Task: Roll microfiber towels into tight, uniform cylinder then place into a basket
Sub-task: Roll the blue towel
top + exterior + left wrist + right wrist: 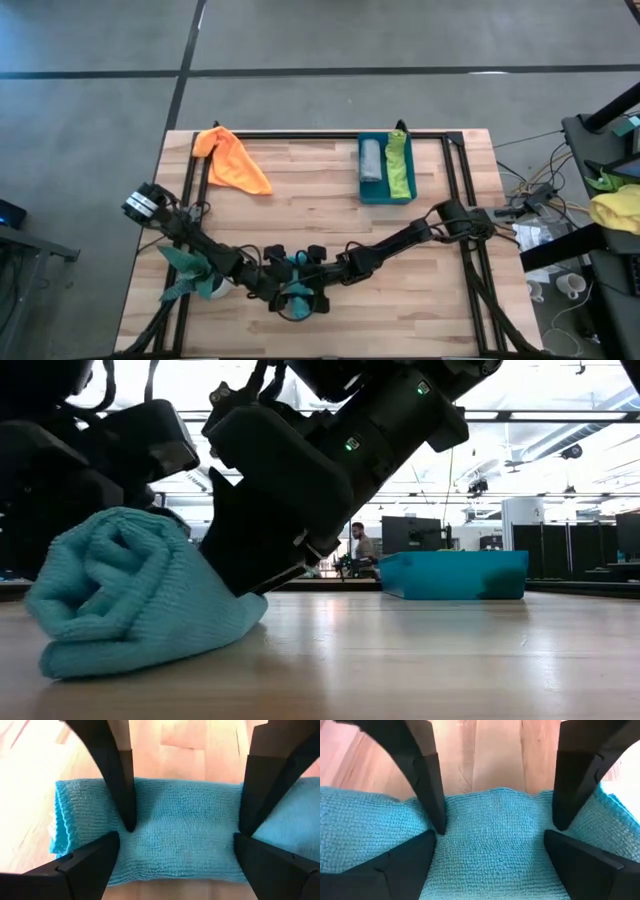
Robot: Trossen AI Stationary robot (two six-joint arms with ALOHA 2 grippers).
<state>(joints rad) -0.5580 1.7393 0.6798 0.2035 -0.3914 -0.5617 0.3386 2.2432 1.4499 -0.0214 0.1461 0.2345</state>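
1. Step: rolling the turquoise towel [130, 595] at the table's [300, 190] near edge; a loose roll, judged not yet tight.
2. Left gripper [180, 832] and right gripper [492, 832]: both spread wide, fingertips pressing the cloth, nothing clamped.
3. Next: likely an even forward roll, then a lift to the basket [385, 195].
4. Basket: rigid teal plastic, low walls; grey and lime rolls inside.
5. Orange towel [232, 160]: crumpled, far left.
6. Cloth: soft, looped microfiber pile.

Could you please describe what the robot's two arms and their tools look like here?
Both arms are black, jointed and boxy, with thin black cables along them. The left tool and right tool each have two flat, tapering black fingers. A casing in the low view carries small green lights.
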